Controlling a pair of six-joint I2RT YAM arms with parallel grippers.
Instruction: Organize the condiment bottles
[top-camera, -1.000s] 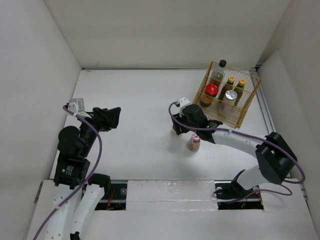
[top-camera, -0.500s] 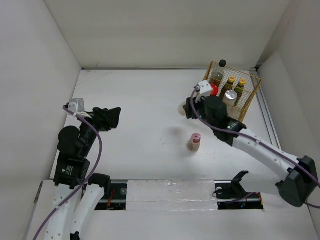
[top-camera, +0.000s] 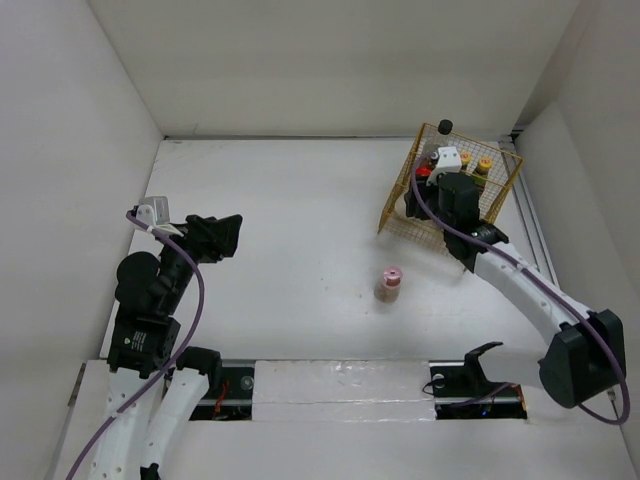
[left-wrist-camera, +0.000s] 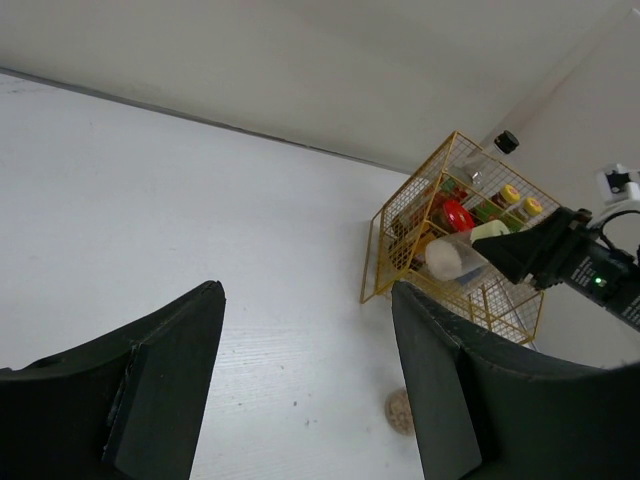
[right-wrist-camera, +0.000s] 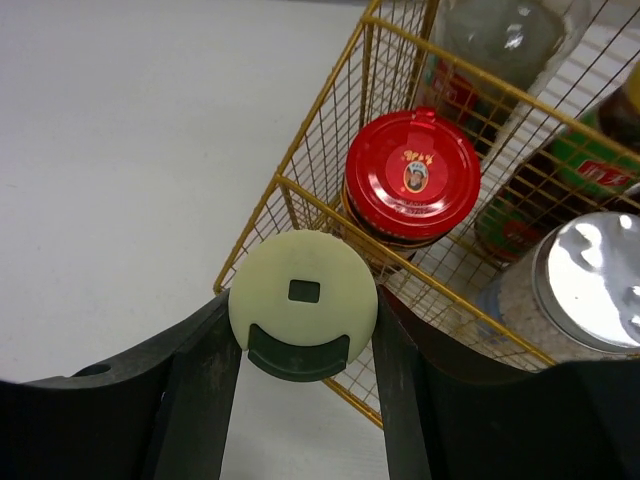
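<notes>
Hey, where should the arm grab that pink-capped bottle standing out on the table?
Probably its body just under the cap, coming down from above. The pink-capped bottle stands upright and alone on the table, with its sides free.

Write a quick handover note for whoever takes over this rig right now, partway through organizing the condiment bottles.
Left end effector: open, empty, far from the bottles.
Right end effector: shut on the pale-green-capped bottle, at the wire basket rim, not released.
Done: black-capped bottle, yellow-capped bottles, red-capped jar and silver-capped jar are in the basket.
Left: drop in the pale-green one, then probably fetch the pink-capped bottle standing on the table.
</notes>
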